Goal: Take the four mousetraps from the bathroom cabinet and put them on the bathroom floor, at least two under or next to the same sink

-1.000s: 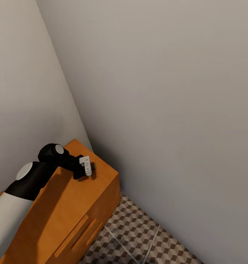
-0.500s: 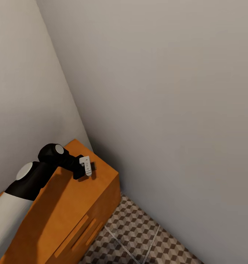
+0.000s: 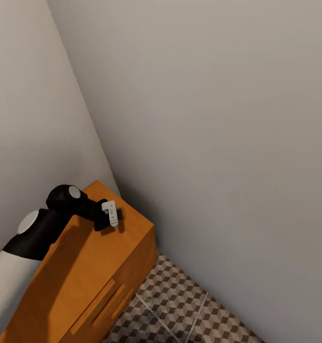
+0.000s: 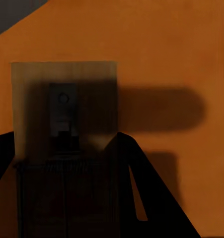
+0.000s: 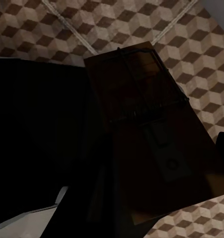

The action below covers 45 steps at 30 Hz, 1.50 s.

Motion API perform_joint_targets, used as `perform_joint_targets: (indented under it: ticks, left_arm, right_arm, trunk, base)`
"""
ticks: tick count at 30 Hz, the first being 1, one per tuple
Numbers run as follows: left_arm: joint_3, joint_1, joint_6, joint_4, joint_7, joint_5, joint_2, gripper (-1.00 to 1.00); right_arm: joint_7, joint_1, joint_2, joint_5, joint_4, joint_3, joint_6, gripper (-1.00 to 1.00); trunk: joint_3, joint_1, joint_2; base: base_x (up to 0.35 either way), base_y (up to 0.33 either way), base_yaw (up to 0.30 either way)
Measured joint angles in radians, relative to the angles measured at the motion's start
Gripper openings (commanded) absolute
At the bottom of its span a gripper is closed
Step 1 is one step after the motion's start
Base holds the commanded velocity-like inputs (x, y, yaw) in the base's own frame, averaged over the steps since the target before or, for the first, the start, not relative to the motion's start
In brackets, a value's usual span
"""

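A corner of a bathroom with plain grey walls. The low orange-brown cabinet (image 3: 92, 267) fills the head view from about 7 to 8 o'clock, with the cube-patterned bathroom floor (image 3: 180, 305) at about 5 to 6 o'clock.

The left gripper (image 3: 111, 215) hangs just above the cabinet top near its far corner. In the left wrist view a mousetrap (image 4: 64, 144), a small wooden board with dark wire parts, sits between the dark fingers (image 4: 151, 198), with the orange cabinet top behind it. The fingers appear closed on the board, though shadow makes the contact hard to confirm.

In the right wrist view a second mousetrap (image 5: 151, 134) hangs above the tiled floor. The right gripper (image 5: 116, 163) seems to be holding it; its fingers are too dark to see clearly.

As a judgement, the task is at an early to middle stage: two traps look to be in hand, none is visibly set down on the floor, and no sink appears here. The other two traps cannot be accounted for.
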Motion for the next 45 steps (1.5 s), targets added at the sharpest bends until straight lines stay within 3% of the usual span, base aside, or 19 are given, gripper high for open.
perform_joint_targets:
  ticks: [13,18,19,22,45]
  left_arm:
    - [0.048,0.000,0.003,-0.134,-0.135,-0.001,0.007,-1.00]
    - [0.053,0.000,0.003,-0.155,-0.135,-0.002,0.012,-1.00]
    - [0.053,0.000,0.004,-0.157,-0.135,-0.002,0.027,-1.00]
    - [0.052,0.000,0.004,-0.157,-0.135,-0.002,0.031,-1.00]
    - [0.047,0.000,0.005,-0.153,-0.135,-0.002,0.049,-1.00]
  right_arm:
    - [0.000,0.000,0.004,0.001,-0.001,0.000,0.000,-1.00]
    - [0.000,0.000,0.005,0.001,-0.001,0.000,0.000,-1.00]
    - [0.000,0.000,0.003,0.001,-0.001,0.000,0.000,-1.00]
    - [0.000,0.000,0.003,0.001,-0.002,0.000,0.000,-1.00]
    - [-0.002,0.000,-0.001,0.001,-0.002,0.000,0.000,-1.00]
  trunk:
    - [0.000,0.000,0.000]
    - [0.000,0.000,0.000]
    - [0.000,0.000,0.000]
    - [0.000,0.000,0.000]
    - [0.000,0.001,0.000]
  base:
    - [0.000,0.000,0.000]
    - [0.000,0.000,0.000]
    - [0.000,0.000,0.000]
    - [-0.132,-0.005,0.000]
    - [-0.321,-0.111,0.000]
